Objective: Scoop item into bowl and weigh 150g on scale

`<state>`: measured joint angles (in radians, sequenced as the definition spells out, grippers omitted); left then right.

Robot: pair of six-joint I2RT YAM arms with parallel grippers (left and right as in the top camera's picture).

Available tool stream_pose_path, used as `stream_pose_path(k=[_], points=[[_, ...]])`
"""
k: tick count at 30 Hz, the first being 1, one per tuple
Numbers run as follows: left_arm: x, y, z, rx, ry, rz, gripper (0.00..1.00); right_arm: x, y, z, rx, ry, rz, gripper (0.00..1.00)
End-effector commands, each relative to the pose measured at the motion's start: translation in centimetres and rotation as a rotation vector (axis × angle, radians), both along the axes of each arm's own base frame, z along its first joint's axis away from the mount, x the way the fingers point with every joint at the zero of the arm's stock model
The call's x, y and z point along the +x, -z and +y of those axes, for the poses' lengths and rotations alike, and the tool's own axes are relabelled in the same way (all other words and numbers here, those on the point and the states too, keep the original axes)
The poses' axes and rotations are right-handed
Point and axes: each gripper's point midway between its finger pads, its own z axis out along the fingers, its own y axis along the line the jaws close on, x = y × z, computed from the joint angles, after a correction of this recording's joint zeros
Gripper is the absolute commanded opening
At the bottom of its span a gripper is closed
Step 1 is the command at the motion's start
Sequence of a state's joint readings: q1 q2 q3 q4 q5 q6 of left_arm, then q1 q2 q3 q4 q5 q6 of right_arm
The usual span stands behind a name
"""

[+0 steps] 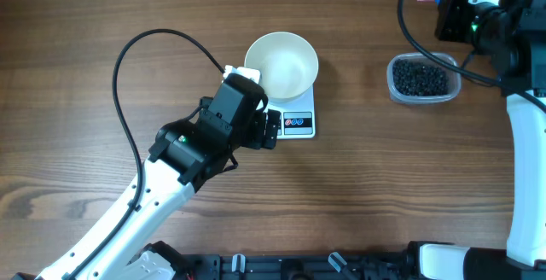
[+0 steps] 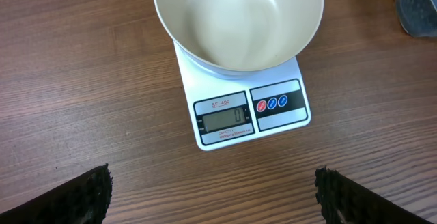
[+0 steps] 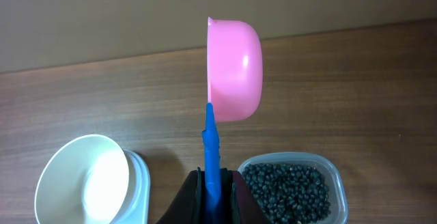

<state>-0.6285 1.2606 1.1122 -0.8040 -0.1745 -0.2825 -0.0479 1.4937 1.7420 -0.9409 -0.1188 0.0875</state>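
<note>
**What Sits on the Wooden Table**

The table is brown wood with long lines in it. A small white scale lies flat near the middle, a bit toward the far edge. A clear plastic tub stands well apart from it, toward the right side, close to the far edge.

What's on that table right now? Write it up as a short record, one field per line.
bowl: white, empty, sitting on the scale
scale: display reads 0
item: small black pieces in the clear tub, which stands apart from the scale
scoop: pink cup, blue handle, held in the air, turned on its side
right pincer: shut on the scoop's handle
left pincer: open, holding nothing, over the table in front of the scale
task stage: nothing scooped into the bowl yet
</note>
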Motion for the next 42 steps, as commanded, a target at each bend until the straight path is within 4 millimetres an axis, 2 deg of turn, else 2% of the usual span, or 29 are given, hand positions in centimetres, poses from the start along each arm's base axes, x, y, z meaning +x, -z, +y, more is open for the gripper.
stream_pose_path(k=[1,4,11,14,18,21,27,32,35,39,42], points=[[0.2,-0.6,-0.4,-0.008,0.018,-0.012,1.00,-0.4,-1.4,-1.1,-0.045,0.019,-0.040,0.04],[0.2,-0.6,-0.4,-0.008,0.018,-0.012,1.00,-0.4,-1.6,-2.6,-0.010,0.083,-0.043,0.04],[0.2,-0.6,-0.4,-0.008,0.018,-0.012,1.00,-0.9,-1.8,-7.9,-0.049,0.238,-0.052,0.04],[0.2,-0.6,-0.4,-0.008,0.018,-0.012,1.00,0.3,-3.8,-8.9,-0.066,0.264,-0.149,0.04],[0.2,-0.6,-0.4,-0.008,0.018,-0.012,1.00,1.8,-6.5,-9.3,-0.076,0.267,-0.274,0.04],[0.2,-0.6,-0.4,-0.008,0.018,-0.012,1.00,2.2,-7.4,-9.4,-0.081,0.267,-0.318,0.04],[0.2,-0.6,-0.4,-0.008,0.018,-0.012,1.00,2.5,-7.9,-9.8,-0.095,0.267,-0.339,0.04],[0.2,-0.6,-0.4,-0.008,0.018,-0.012,1.00,2.9,-9.1,-9.9,-0.246,0.189,-0.381,0.04],[0.2,-0.6,-0.4,-0.008,0.018,-0.012,1.00,3.5,-10.8,-9.4,-0.167,0.199,-0.462,0.04],[0.2,-0.6,-0.4,-0.008,0.018,-0.012,1.00,3.6,-11.1,-9.1,-0.146,0.193,-0.477,0.04],[0.2,-0.6,-0.4,-0.008,0.018,-0.012,1.00,3.5,-11.1,-10.2,-0.191,0.239,-0.472,0.04]])
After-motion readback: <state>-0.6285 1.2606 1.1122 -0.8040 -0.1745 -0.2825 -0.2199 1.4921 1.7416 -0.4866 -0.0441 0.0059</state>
